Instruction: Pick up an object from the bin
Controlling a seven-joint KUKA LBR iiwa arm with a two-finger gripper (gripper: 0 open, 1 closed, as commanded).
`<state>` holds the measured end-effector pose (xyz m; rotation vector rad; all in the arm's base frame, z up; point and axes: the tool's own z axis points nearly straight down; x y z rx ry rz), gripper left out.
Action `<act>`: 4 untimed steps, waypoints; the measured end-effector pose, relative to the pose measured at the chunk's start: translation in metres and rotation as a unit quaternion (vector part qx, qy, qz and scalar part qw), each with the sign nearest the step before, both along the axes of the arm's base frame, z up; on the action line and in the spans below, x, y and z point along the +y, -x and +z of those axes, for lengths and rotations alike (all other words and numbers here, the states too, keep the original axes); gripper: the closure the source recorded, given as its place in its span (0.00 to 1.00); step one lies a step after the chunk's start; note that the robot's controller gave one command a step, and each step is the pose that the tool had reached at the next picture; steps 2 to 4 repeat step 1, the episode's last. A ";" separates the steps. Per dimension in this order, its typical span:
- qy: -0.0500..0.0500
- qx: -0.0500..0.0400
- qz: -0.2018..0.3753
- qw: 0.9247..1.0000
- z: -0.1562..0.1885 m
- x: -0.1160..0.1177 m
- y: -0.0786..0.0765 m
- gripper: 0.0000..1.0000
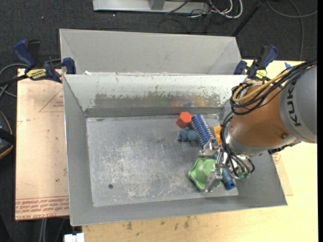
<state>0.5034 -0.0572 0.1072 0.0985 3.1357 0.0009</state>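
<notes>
The thing nearest to the task is a green, crumpled-looking piece (201,173) that lies on the floor of the bin at its right side, close to the near edge. The gripper (217,178) is down directly at the right border of this green piece, and a small blue piece (228,183) lies just at the other side of the gripper. If the gripper is spread or closed I cannot tell, because the orange wrist cover (255,130) and the cables hide this part, so I cannot say that anything is held.

What can go wrong, in my judgement: the gripper stands at the border of the green piece and not over its middle, so a grasp may take only a thin edge and the piece may slip out when it is lifted. The blue piece is so near that it may be caught together with the green one, or be pushed away. The sloped right wall is also near, and the gripper could scrape on it.

The grey metal bin (136,160) holds few things, all in its right half: farther back lie a blue ridged piece (202,129), touching a small grey-blue piece (187,136), and an orange block (184,118) near the back wall
</notes>
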 end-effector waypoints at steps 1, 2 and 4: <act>0.000 -0.002 0.000 1.000 0.064 0.000 -0.001 1.00; 0.000 -0.002 0.000 1.000 0.064 0.000 -0.001 1.00; 0.000 -0.002 0.000 1.000 0.064 0.000 -0.001 1.00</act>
